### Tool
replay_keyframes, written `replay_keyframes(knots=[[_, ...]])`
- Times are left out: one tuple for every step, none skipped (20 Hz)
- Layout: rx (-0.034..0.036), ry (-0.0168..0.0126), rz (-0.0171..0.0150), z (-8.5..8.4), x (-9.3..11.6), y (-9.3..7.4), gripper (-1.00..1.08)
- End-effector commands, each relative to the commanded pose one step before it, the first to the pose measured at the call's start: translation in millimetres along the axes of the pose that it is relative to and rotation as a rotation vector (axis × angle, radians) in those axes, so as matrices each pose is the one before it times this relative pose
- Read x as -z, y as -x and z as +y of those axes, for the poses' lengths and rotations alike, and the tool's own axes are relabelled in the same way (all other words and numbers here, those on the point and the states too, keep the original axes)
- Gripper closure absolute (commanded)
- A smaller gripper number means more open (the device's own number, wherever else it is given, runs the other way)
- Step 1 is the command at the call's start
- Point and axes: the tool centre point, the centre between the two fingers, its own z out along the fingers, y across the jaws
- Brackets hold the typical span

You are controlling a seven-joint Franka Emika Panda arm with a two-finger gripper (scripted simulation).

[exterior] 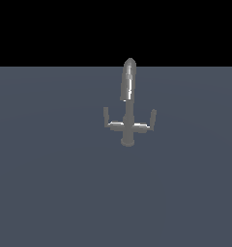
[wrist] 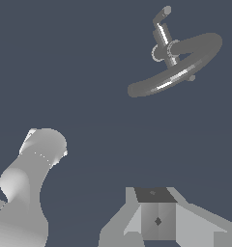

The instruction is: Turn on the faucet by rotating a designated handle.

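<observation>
- The faucet (exterior: 128,113) stands alone on a flat grey-blue floor (exterior: 50,193), its arched spout rising against black background.
- The handle (exterior: 109,120) branches toward the exterior view's left, tip upturned.
- A mirror-image arm (exterior: 148,122) carries what seems a brighter glint.

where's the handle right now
In the exterior view the handle branches off the faucet toward the exterior view's left, low on the column, mirrored by the other arm.
</observation>
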Motion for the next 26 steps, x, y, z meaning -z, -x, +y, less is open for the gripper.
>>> replay_keyframes(knots=[[0.07637, 0.01101, -0.03849, 6.82, -1.84, -5.97, 1.08], [0.03, 0.00359, -0.01507, 2.82, -0.72, -2.28, 1.08], [0.03005, 0.00325, -0.01507, 2.87, -0.71, -2.25, 1.08], [0.0301, 0.00291, -0.01506, 2.93, -0.7, -2.22, 1.08], [0.03013, 0.00257, -0.01503, 2.99, -0.69, -2.18, 1.08], [0.03017, 0.00223, -0.01501, 3.05, -0.68, -2.15, 1.08], [0.0302, 0.0019, -0.01497, 3.11, -0.67, -2.11, 1.08], [0.03025, 0.00157, -0.01493, 3.17, -0.65, -2.07, 1.08], [0.03027, 0.00125, -0.01487, 3.23, -0.64, -2.03, 1.08], [0.03031, 0.00092, -0.01481, 3.28, -0.63, -1.99, 1.08], [0.03034, 0.00061, -0.01475, 3.34, -0.62, -1.95, 1.08], [0.03036, 0.0003, -0.01467, 3.4, -0.61, -1.9, 1.08], [0.03038, -0.00001, -0.01459, 3.45, -0.6, -1.85, 1.08], [0.03041, -0.00032, -0.01451, 3.51, -0.59, -1.81, 1.08], [0.03044, -0.00062, -0.01441, 3.57, -0.58, -1.76, 1.08], [0.03045, -0.00091, -0.01431, 3.62, -0.57, -1.71, 1.08], [0.03047, -0.0012, -0.0142, 3.68, -0.55, -1.65, 1.08], [0.03049, -0.00149, -0.0141, 3.73, -0.54, -1.6, 1.08], [0.0305, -0.00177, -0.01398, 3.78, -0.53, -1.54, 1.08], [0.03052, -0.00204, -0.01385, 3.83, -0.52, -1.49, 1.08], [0.03052, -0.00231, -0.01372, 3.88, -0.5, -1.43, 1.08], [0.03054, -0.00258, -0.01359, 3.93, -0.49, -1.37, 1.08], [0.03054, -0.00284, -0.01345, 3.98, -0.48, -1.3, 1.08], [0.03055, -0.0031, -0.01331, 4.03, -0.47, -1.24, 1.08], [0.03055, -0.00335, -0.01316, 4.08, -0.45, -1.17, 1.08], [0.03055, -0.00359, -0.013, 4.12, -0.44, -1.11, 1.08]])
